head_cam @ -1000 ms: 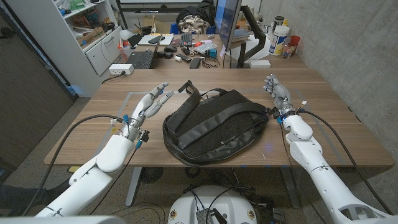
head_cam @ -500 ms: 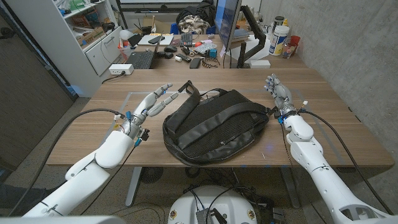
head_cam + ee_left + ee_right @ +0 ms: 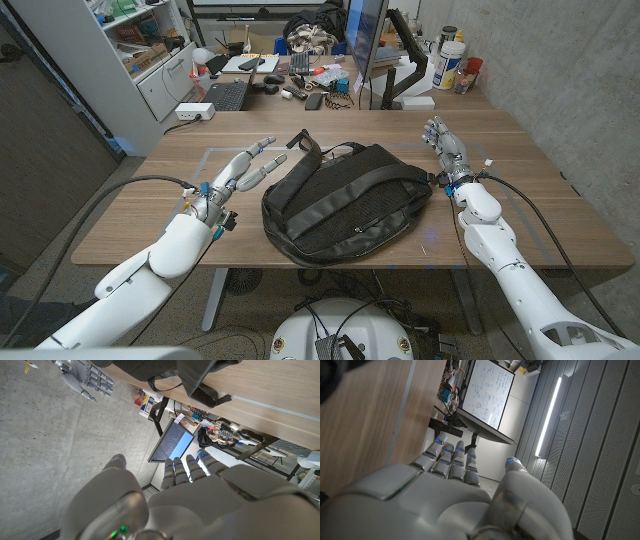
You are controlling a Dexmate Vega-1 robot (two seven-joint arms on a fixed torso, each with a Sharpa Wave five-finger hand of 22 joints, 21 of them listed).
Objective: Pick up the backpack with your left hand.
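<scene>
While my left hand (image 3: 243,172) hovers with fingers spread and holding nothing, its fingertips reach toward the top handle (image 3: 303,146) of the black backpack (image 3: 345,199), just short of it. That backpack lies flat at the middle of the desk (image 3: 520,195), its straps facing up. My right hand (image 3: 446,150) stands open and empty near the desk's right edge, just beside the backpack's far right corner.

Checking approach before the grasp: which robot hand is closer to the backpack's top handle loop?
The left robot hand: its fingertips reach toward the handle loop at the black backpack's far left corner. The right robot hand stands open across the bag, beside its right edge.
</scene>
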